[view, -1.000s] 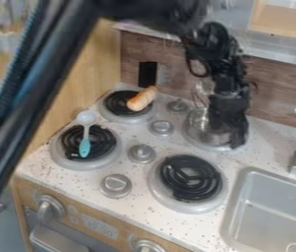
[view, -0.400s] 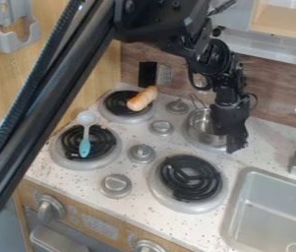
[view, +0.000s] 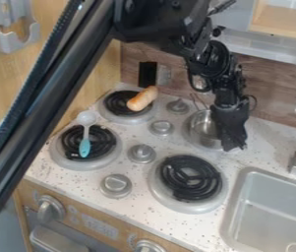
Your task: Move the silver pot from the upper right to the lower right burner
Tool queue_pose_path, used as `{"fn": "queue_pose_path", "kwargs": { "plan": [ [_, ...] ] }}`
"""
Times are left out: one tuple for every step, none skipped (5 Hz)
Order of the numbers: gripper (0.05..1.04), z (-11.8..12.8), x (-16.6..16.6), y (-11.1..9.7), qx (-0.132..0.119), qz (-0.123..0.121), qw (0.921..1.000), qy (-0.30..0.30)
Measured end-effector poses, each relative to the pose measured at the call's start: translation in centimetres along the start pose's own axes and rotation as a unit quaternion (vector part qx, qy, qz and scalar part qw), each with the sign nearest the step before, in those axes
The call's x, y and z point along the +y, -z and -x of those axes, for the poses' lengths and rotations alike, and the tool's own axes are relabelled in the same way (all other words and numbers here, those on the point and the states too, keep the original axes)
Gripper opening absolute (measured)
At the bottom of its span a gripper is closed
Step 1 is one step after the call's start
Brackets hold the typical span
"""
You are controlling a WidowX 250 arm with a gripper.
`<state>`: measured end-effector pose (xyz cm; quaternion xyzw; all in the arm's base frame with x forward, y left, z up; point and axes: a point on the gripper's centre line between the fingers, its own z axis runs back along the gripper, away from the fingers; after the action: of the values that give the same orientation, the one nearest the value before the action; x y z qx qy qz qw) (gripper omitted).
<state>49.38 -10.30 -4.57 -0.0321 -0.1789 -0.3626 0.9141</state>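
Note:
My gripper (view: 234, 146) hangs at the right side of the silver pot, its lower end close to the pot's right wall; the frames do not settle whether they touch. The silver pot (view: 202, 129) stands on the upper right burner, its wire handle pointing up and back to the left, and its right part is hidden behind the gripper. In front of it lies the lower right burner (view: 190, 178), a black coil in a grey ring with nothing on it.
A blue spoon (view: 85, 140) lies across the lower left burner, and a sausage-like toy (view: 142, 98) rests on the upper left burner. Grey knobs (view: 141, 153) stand between the burners. The sink (view: 275, 211) is at the lower right, with the wooden back wall (view: 268, 98) behind the stove.
My gripper has stayed at about the same place at the pot's right side. The pot has stayed on its burner.

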Motion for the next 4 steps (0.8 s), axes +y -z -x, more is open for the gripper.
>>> {"fn": "queue_pose_path", "kwargs": {
  "plan": [
    [0.071, 0.7, -0.7, -1.4, -0.006, 0.002, 1.0000, 0.001],
    [0.063, 1.9, -0.9, -3.7, -0.010, -0.017, 0.9998, 0.001],
    [0.063, 3.7, -1.7, -6.5, -0.009, -0.035, 0.9993, -0.001],
    [0.063, 5.8, -2.9, -7.2, 0.018, -0.036, 0.9991, -0.017]
  ]
}}
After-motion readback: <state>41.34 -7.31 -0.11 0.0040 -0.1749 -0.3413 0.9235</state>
